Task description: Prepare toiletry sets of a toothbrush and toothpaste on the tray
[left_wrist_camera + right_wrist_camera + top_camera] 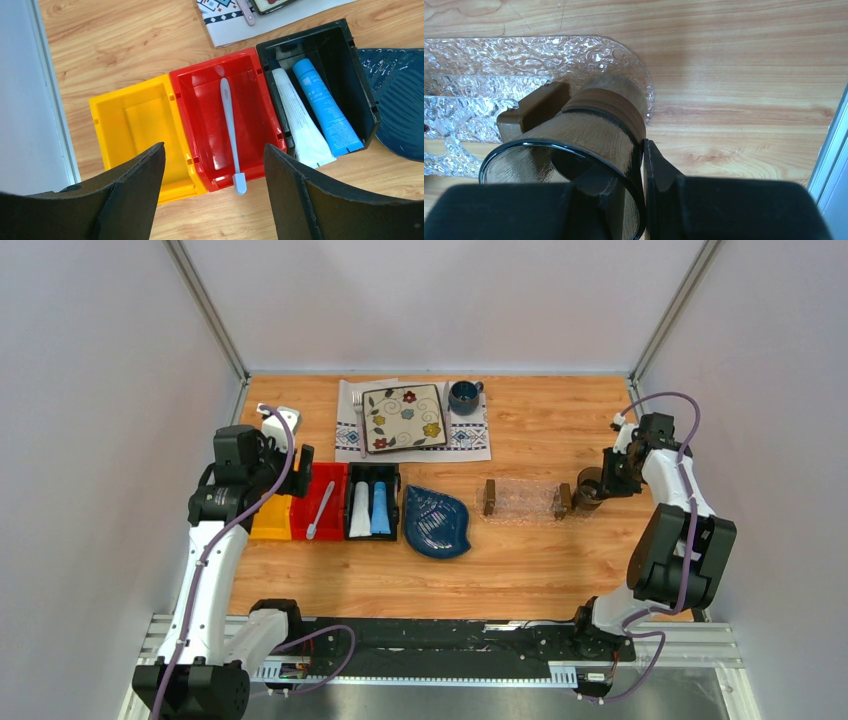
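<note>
The pale toothbrush [322, 508] lies in the red bin [334, 476], its head sticking out over the near rim [230, 125]. A white-grey toothpaste tube [300, 120] and a light blue one [326, 112] lie side by side in the black bin [350, 65]. My left gripper [214, 150] is open and empty above the near ends of the yellow and red bins. The clear tray [522, 502] with wooden end blocks [531, 110] lies right of centre. My right gripper [634, 175] is shut on the wall of a dark brown tinted cup [594, 125] at the tray's right end.
A yellow bin [135, 115] stands left of the red one. A dark blue leaf-shaped dish [437, 522] lies between the black bin and the tray. At the back, a placemat holds a flowered plate [403, 417], a fork [358, 415] and a blue mug [464, 395].
</note>
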### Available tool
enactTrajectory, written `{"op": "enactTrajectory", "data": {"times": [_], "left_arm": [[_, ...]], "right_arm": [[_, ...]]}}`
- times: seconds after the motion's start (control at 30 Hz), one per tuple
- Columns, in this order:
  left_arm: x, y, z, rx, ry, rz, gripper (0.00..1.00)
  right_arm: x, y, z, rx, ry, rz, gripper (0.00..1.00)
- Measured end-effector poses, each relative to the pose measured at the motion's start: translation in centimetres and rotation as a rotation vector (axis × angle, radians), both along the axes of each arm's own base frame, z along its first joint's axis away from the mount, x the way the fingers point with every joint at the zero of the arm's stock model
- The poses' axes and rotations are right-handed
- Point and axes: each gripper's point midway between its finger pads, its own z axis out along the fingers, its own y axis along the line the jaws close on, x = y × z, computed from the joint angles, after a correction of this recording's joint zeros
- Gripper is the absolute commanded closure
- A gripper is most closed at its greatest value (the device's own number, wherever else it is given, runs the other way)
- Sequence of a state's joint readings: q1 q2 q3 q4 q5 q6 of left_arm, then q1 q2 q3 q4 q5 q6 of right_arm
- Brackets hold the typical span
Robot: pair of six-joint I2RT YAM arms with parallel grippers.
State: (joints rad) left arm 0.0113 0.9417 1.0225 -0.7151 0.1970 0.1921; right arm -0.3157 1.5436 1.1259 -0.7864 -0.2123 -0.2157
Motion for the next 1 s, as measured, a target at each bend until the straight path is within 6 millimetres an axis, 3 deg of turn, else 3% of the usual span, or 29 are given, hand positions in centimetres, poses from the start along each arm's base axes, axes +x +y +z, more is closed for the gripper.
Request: {"op": "enactTrajectory", "data": {"times": [0.4, 1.0], "left_arm": [[-0.1, 0.0, 0.1, 0.001, -0.006, -0.001, 0.21], [-0.2, 0.0, 0.3, 0.009, -0.014, -0.008, 0.21]], "right_arm": [[0.1, 0.0, -1.4, 0.016, 0.037, 0.001, 1.0], [0.3, 0.0, -1.4, 0.018, 0.035, 0.005, 1.0]]}}
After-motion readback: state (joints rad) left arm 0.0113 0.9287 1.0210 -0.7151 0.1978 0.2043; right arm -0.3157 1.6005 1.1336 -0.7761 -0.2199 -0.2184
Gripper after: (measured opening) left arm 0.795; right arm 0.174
